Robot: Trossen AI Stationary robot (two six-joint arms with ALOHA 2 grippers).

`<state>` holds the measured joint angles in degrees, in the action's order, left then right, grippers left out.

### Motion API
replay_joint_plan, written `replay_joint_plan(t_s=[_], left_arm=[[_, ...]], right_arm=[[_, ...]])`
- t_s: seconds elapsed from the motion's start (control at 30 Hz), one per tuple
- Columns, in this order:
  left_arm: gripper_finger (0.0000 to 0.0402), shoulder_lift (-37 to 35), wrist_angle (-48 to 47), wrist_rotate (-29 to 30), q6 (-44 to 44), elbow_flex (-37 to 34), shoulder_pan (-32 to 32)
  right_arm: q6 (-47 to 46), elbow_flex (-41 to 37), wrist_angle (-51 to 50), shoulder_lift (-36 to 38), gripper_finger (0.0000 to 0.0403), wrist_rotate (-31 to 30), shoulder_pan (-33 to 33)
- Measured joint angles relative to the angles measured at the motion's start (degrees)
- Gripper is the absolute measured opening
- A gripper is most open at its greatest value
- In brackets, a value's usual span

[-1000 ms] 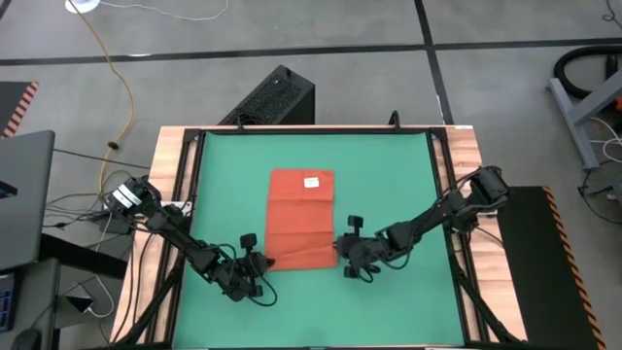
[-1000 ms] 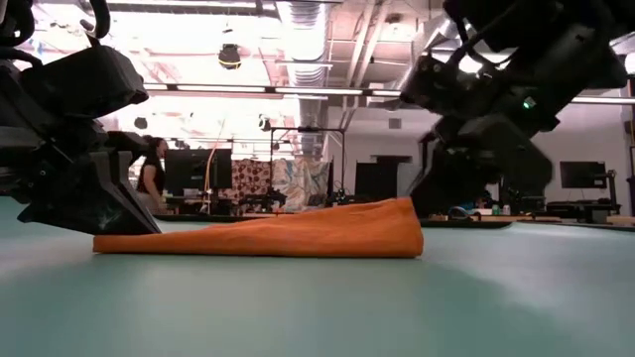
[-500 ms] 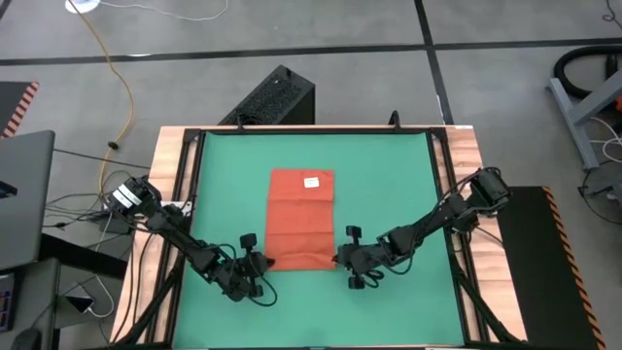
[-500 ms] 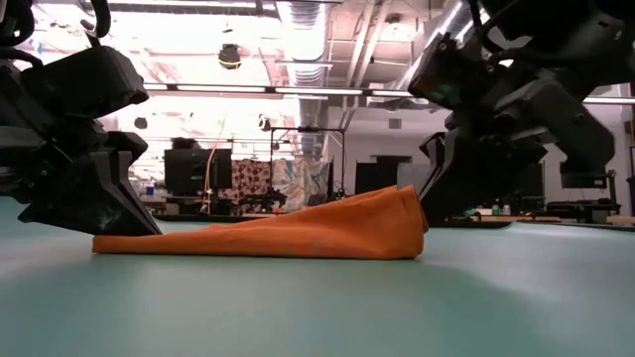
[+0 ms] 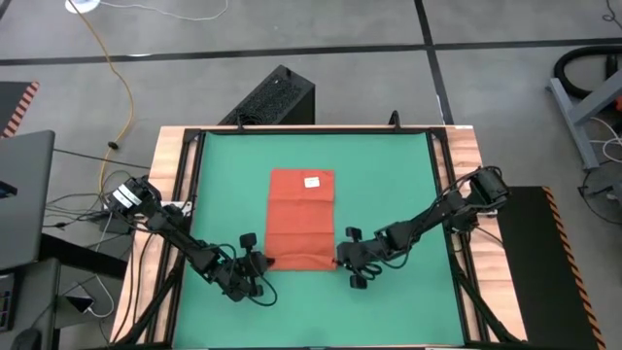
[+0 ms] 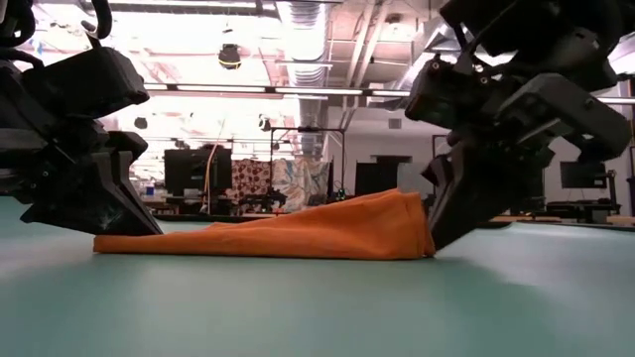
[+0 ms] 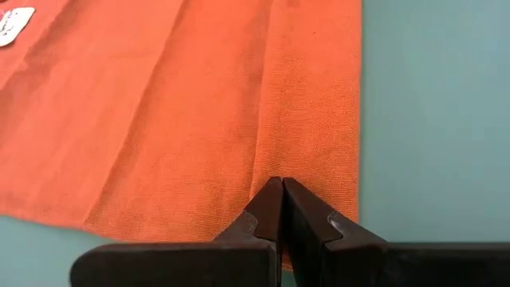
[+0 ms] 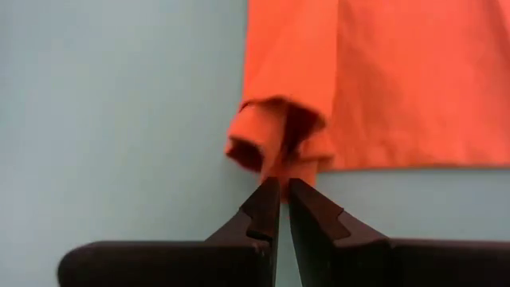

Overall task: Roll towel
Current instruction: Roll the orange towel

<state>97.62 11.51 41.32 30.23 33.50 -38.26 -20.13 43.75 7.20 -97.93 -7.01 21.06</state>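
Green mat (image 5: 389,194) covers the table. Towel (image 5: 300,219) lies flat at mat centre, near edge partly rolled. Left gripper (image 5: 259,262), fingers pressed together, pinches the near-left corner. Right gripper (image 5: 342,260), fingers narrow, grips the bunched near-right corner.

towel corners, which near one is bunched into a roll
The towel corner at the right pincer; it is curled up, while the left pincer's corner lies flat.
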Motion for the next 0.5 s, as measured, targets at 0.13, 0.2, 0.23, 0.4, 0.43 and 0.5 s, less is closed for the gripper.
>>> replay_joint_plan(t_s=[0.13,0.2,0.23,0.4,0.43,0.5], left_arm=[[0.0000,0.0,0.0,0.0,0.0,0.0,0.0],[0.0000,0.0,0.0,0.0,0.0,0.0,0.0],[0.0000,0.0,0.0,0.0,0.0,0.0,0.0],[0.0000,0.0,0.0,0.0,0.0,0.0,0.0],[0.0000,0.0,0.0,0.0,0.0,0.0,0.0],[0.0000,0.0,0.0,0.0,0.0,0.0,0.0]], right_arm=[[-1.5,0.0,-1.2,0.0,0.0053,3.3,-0.2],[-1.5,0.0,-1.4,0.0,0.0053,3.4,-0.2],[-1.5,0.0,-1.4,0.0,0.0053,3.5,-0.2],[-2.3,0.1,-4.8,0.9,0.0053,3.3,0.4],[-2.4,0.1,-5.8,1.3,0.0053,2.5,0.7],[-2.5,0.0,-8.1,2.7,0.0053,0.8,1.4]])
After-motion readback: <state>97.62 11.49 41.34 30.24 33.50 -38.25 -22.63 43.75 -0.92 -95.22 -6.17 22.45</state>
